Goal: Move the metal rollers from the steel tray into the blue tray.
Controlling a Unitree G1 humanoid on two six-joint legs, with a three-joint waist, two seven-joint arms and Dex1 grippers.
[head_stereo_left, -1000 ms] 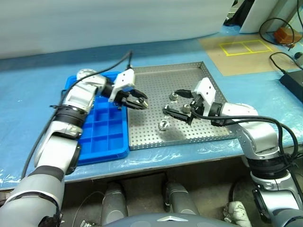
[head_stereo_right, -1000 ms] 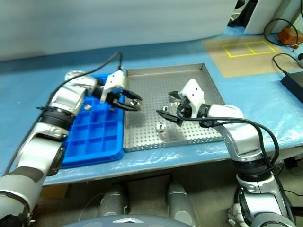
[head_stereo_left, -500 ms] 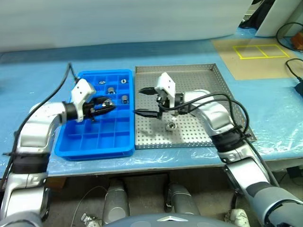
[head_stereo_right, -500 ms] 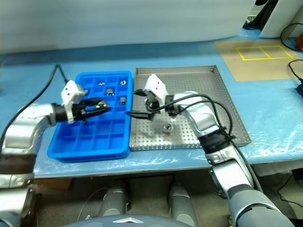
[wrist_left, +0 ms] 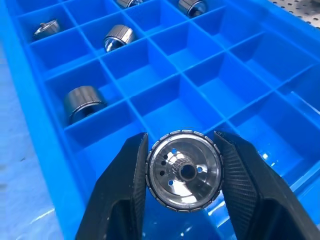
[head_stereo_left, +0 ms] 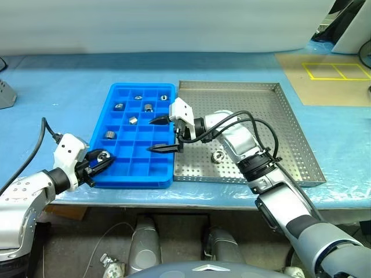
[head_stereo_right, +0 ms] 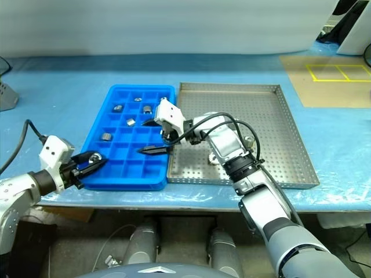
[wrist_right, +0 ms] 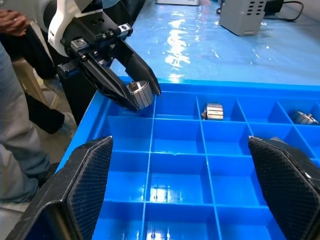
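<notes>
Gripping one roller [wrist_left: 184, 171] across its ribbed sides, the left gripper [wrist_left: 182, 187] hovers over the blue tray [head_stereo_left: 101, 124]; right gripper [head_stereo_left: 163, 134] gapes empty. Rigid, smooth, likely slippery; another roller [head_stereo_left: 218, 156] remains on the steel tray [head_stereo_left: 278, 121].

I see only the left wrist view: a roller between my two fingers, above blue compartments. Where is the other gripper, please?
Observer: The right gripper hangs over the blue tray, on the side next to the steel tray. Its jaws are wide open and hold nothing.
Operator: Are any rollers left on the steel tray?
Observer: I see one loose roller on its perforated floor, close beside the right arm.
Operator: And where over the blue tray is my gripper?
Observer: The left gripper with the held roller is at the blue tray's near left corner, close to the rim.
</notes>
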